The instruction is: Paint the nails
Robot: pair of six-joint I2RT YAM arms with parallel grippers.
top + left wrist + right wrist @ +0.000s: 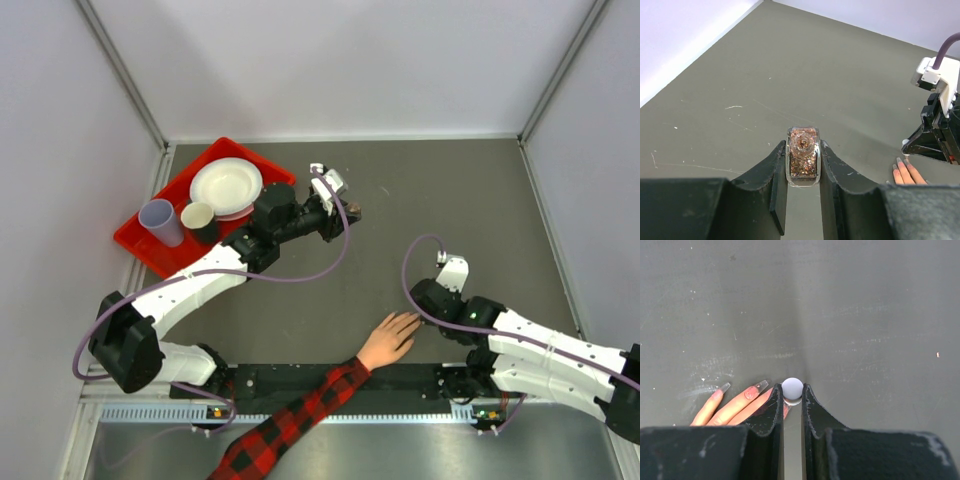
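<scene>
**Grey-green table between white walls: a hand lies at the right gripper's tips**

The table [450, 190] is a dull grey-green mat with pale scuffs, closed in by plain white walls [330, 60]. Near its front edge lies a peach-coloured hand [388, 340], flat with its fingers pointing away from the arm bases, in a red-and-black plaid sleeve [300, 415].

The nails [761, 385] are long and narrow, glassy and almost clear, with a faint pink tint toward the base. Only two show well in the right wrist view; the rest are hidden.

At the far left corner sits a red tray [132, 243] with stacked white plates [226, 184], a lavender cup [162, 220] and a cream cup [198, 215]. The left arm's dark upper link lies across the tray's right corner.

The left gripper [803, 147] is out over mid-table, well apart from the hand. Its fingers are clamped on a small clear bottle [803, 162] filled with coppery glitter, its neck uncapped.

The right gripper [792, 396] is pinched tight on a small white knob [792, 388]; a short pale tip shows under the knob. This gripper sits right at the fingertips of the hand. Its left finger [774, 412] covers part of them, and the two visible nails lie just left of the knob. Whether anything touches a nail cannot be told.
</scene>
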